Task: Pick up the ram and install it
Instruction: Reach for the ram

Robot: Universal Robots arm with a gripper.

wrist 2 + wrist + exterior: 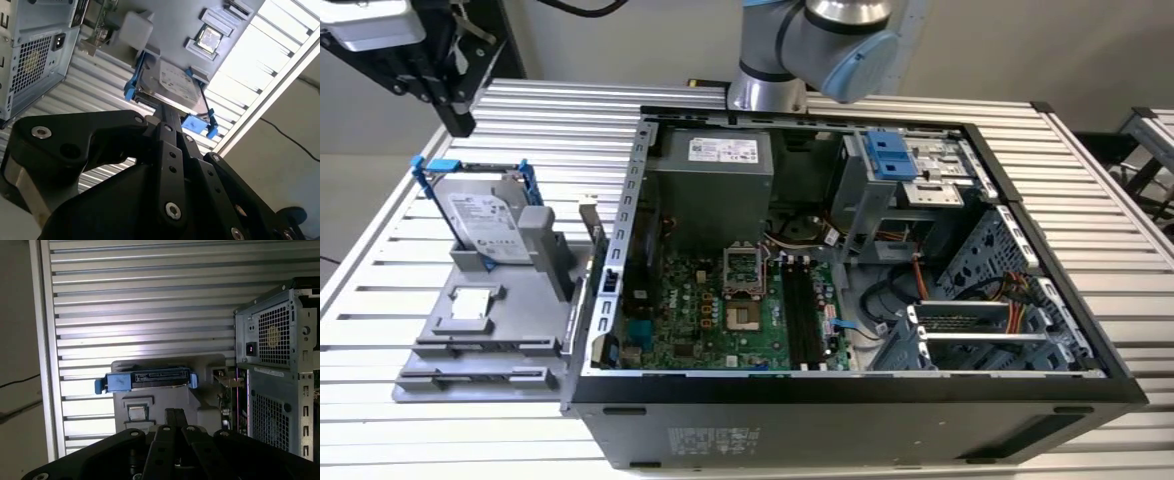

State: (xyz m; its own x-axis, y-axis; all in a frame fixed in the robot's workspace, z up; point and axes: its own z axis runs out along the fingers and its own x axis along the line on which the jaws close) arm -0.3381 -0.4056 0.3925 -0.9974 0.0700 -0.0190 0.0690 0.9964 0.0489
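Gripper (168, 114) over the slatted desk (1094, 200), jaws seemingly closed on nothing, ram (592, 232) standing in the grey holder (520, 345) beside the white-labelled hard drive (487, 225), computer case (854, 410) open

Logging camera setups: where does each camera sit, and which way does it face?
Exterior view: raised off the arm, looking down into the open computer case; an arm joint shows.
First wrist view: on the wrist, looking past the end effector at the hard drive, edge-on.
Second wrist view: on the wrist, looking past the end effector at the hard drive's label face.
Shared: all show the hard drive.
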